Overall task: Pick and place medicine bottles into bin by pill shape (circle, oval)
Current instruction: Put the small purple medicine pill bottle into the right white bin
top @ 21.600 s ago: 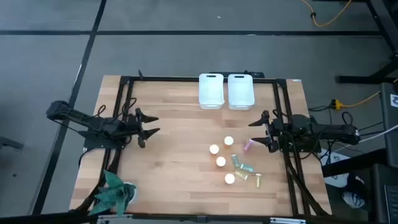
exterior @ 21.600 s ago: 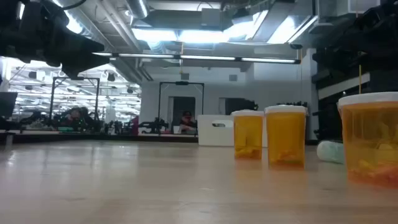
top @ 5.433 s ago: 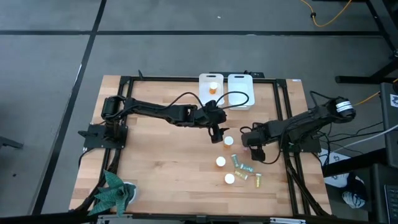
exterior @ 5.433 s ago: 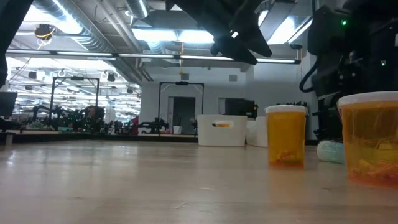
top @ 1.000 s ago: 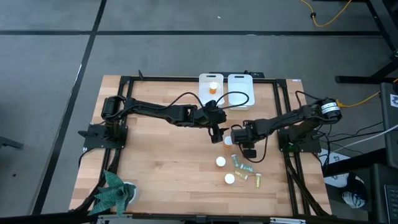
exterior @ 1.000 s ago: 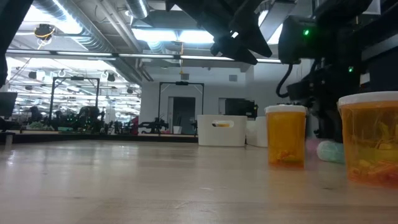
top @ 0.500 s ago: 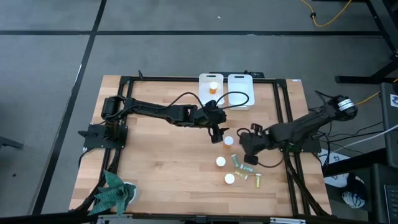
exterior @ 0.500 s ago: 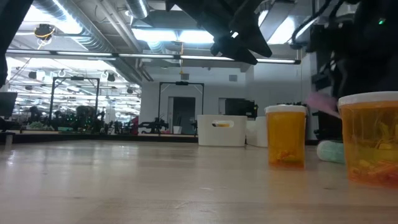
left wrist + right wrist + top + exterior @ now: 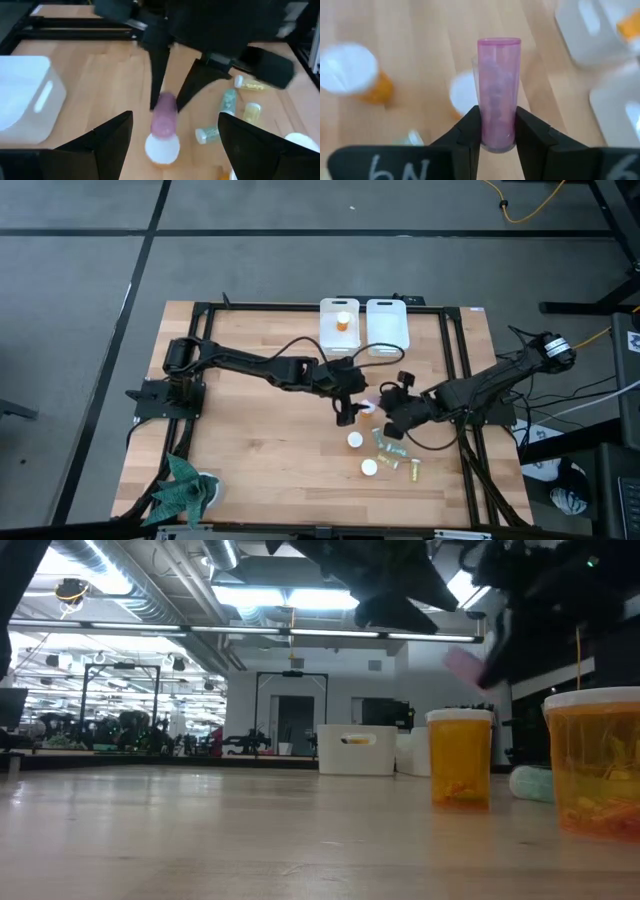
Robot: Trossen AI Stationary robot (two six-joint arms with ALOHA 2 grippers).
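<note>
The right gripper [image 9: 494, 131] pinches the pink bottle [image 9: 498, 90] upright, near the high view's centre. The left gripper [image 9: 345, 412], jaws wide and empty, hovers close beside. Both crowd over an orange bottle [image 9: 355, 440]; they might collide, or topple it.

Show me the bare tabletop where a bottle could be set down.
Free: the wooden table between the left arm, the green toy and the orange bottles. Crowded: around the small bottles, both tools and the bins.
</note>
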